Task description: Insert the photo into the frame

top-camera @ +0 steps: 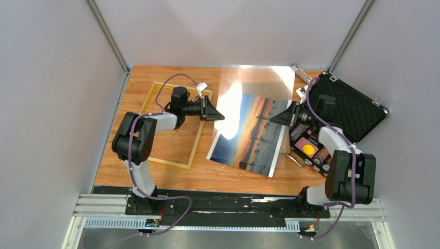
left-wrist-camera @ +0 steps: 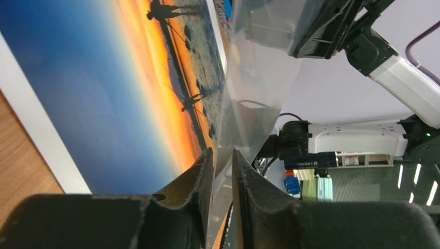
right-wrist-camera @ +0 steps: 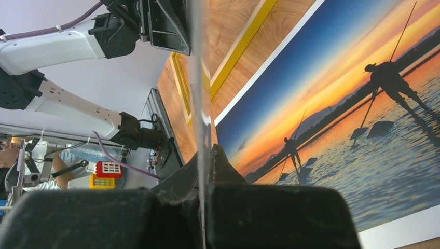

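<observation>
The photo, a sunset print with a white edge, lies flat on the wooden table, right of the yellow frame, which lies empty. A clear sheet hangs over the photo, held by my right gripper. My left gripper is slightly open around its left edge; the sheet runs up from between the fingers, with the photo below. My right gripper is shut on its right edge; the sheet shows edge-on in the closed jaws, beside the photo and frame.
An open black foam-lined case stands at the back right, with small parts and an orange disc in its near half. A small clear cylinder lies at the back edge. Grey walls close in the table on three sides.
</observation>
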Controlling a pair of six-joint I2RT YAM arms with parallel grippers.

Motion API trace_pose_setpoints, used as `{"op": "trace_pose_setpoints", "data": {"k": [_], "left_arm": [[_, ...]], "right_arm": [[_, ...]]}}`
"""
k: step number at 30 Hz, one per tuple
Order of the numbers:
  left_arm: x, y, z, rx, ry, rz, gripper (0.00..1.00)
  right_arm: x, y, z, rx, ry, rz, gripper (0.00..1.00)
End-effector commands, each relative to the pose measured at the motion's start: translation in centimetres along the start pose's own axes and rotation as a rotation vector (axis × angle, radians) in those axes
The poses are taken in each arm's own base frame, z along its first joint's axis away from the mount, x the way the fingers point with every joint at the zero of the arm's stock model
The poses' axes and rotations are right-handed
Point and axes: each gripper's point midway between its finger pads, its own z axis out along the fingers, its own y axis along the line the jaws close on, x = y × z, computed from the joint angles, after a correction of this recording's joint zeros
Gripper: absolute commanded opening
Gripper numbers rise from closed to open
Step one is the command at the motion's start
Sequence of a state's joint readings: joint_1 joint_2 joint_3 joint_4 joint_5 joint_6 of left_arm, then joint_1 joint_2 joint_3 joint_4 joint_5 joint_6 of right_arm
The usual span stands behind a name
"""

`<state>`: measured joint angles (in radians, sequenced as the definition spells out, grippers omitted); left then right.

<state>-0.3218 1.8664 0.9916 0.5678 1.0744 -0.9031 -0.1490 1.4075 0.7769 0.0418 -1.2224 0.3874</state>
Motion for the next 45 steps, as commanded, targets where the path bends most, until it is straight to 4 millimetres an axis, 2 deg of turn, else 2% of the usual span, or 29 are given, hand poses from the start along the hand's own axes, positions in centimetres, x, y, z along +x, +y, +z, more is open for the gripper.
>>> {"op": "trace_pose_setpoints", "data": {"k": [1,2,6,10,14,20,21,25,29,32,35,39,45], "left_arm": [[-1.3,-0.9,-0.6,-0.023,-0.027,0.083,0.32],[-1.4,-0.8,-0.6,-0.026,-0.027,0.093,0.35],[-1.3,-0.1,-0.8,-0.066,-0.027,0.099,0.69],[-2.0,0.1,-1.7,-0.115,-0.041,0.118,0.88],[-3.0,0.2,-2.6,-0.161,-0.070,0.139,0.94],[-4.0,0.3,-4.2,-0.220,-0.089,0.161,0.95],[-4.7,0.5,-4.7,-0.241,-0.103,0.185,0.95],[-7.1,1.6,-8.4,-0.398,-0.159,0.223,0.96],[-8.4,2.4,-13.2,-0.603,-0.157,0.269,0.97],[-9.2,4.0,-17.4,-0.806,-0.114,0.331,1.00],[-8.9,5.2,-20.6,-0.958,-0.026,0.315,1.00],[-8.3,8.3,-25.9,-1.168,0.064,0.280,1.00],[-7.3,12.2,-31.9,-1.340,0.140,0.217,1.00]], "right_arm": [[-1.6,1.4,-0.5,-0.038,-0.017,-0.066,0.00],[-1.7,1.5,-0.6,-0.039,-0.019,-0.064,0.00],[-1.9,1.5,-0.8,-0.041,-0.022,-0.049,0.00],[-2.0,1.3,-0.8,-0.037,-0.023,-0.027,0.00],[-2.0,0.9,-0.6,-0.022,-0.026,0.010,0.00],[-2.2,0.9,-0.5,-0.037,-0.024,0.070,0.00],[-2.4,1.0,-0.5,-0.046,-0.023,0.074,0.00],[-3.0,1.9,-0.5,-0.075,-0.019,0.093,0.00],[-3.7,2.9,-0.4,-0.097,-0.012,0.094,0.00],[-4.3,3.9,-0.3,-0.117,-0.010,0.089,0.00],[-5.2,5.0,-0.4,-0.135,-0.015,0.070,0.00],[-5.7,6.5,0.0,-0.155,-0.010,0.052,0.00],[-5.0,7.7,1.2,-0.184,0.024,0.043,0.00]]}}
